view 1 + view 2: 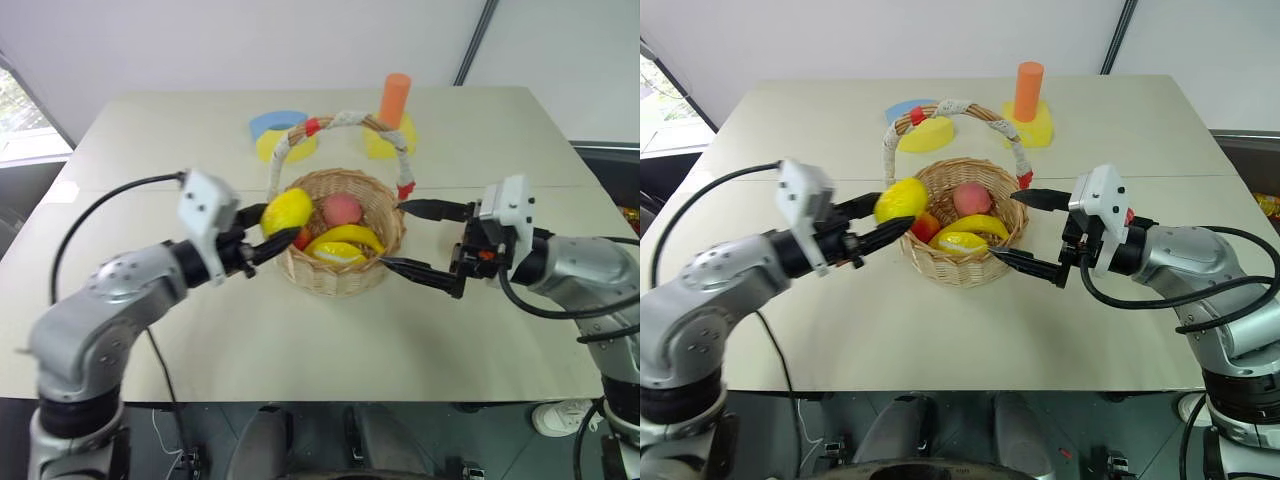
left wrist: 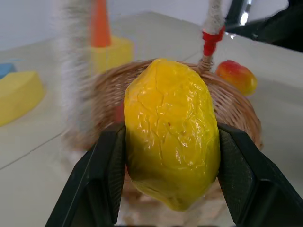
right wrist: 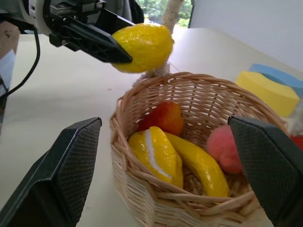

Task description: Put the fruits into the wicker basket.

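A pale table (image 1: 300,340) carries all items. Near its centre stands the wicker basket (image 1: 340,275), round and woven, with a tall arched handle (image 1: 345,120) wrapped in white with red bands. Inside the basket lie a yellow banana (image 1: 350,237), a yellow piece with a white stripe (image 3: 154,153), a pink peach-like fruit (image 1: 342,210) and an orange-red fruit (image 3: 163,118) against the wall on the robot's left. The left gripper (image 1: 262,232) sits at the basket's left edge, level, its black fingers (image 2: 106,170) clamped on either side of the lemon (image 1: 287,211). The lemon is held in the air at rim height, over the basket's left rim, beside the foot of the handle; it is not resting in the basket. The right gripper (image 1: 425,240) is on the basket's right side, level and pointing toward it, its fingers (image 1: 425,272) spread wide with one tip near the handle's foot and the other near the lower right wall; they hold nothing, and contact with the basket cannot be confirmed. At the far side of the table, beyond the basket, stand a blue ring block (image 1: 276,124), a yellow ring block (image 1: 285,147) just in front of it, and a second yellow block (image 1: 390,140) bearing an upright orange cylinder (image 1: 395,100). In the left wrist view, the mango (image 2: 236,76), red to yellow, lies on the table beyond the basket.
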